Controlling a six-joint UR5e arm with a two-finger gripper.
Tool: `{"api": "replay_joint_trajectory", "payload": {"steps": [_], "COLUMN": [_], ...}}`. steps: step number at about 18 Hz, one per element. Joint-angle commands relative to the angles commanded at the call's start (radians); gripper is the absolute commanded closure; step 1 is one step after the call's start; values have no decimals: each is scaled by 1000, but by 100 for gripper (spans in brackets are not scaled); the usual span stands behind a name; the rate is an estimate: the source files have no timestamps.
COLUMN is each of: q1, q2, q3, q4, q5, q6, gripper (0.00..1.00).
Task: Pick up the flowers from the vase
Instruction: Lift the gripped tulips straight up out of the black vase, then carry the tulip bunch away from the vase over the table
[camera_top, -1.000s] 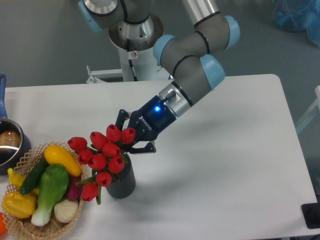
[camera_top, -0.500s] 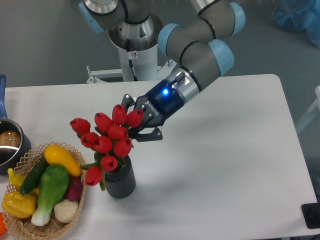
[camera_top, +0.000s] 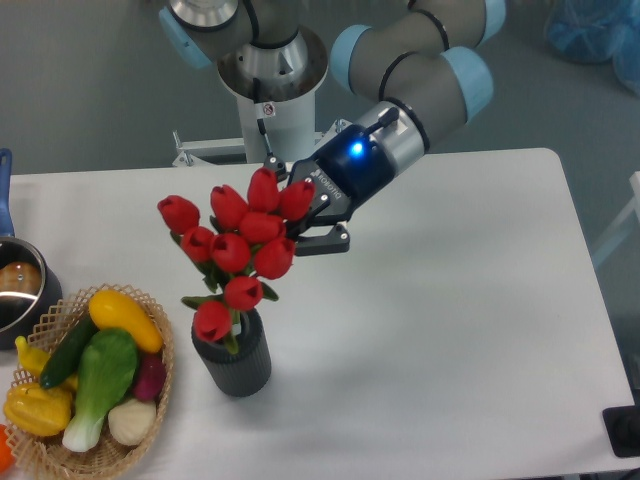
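The gripper (camera_top: 300, 232) is pinched on the flowers (camera_top: 238, 250), gripping the bunch just behind the upper buds. The bunch is raised, but its lowest buds and leaves sit at the mouth of the vase (camera_top: 236, 358), near the bench's front edge towards its left end; the stem ends look not yet clear. The arm slants down from the rear, wrist angled left.

Even, bright overhead light gives soft shadows on the white table (camera_top: 450, 330). Focus is mostly sharp; a blue LED glows on the gripper (camera_top: 318, 222).
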Motion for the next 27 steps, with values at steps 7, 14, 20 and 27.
{"api": "replay_joint_trajectory", "payload": {"steps": [7,14,20,27], "q1": [60,130,127,121], "q2": [0,-9,-11,-43], "q3": [31,106,117,123], "q4": [0,8,2,0], "q5": [-40,162,535,934], "q6": [-23,12,130,162], "gripper": [100,100,100,100]}}
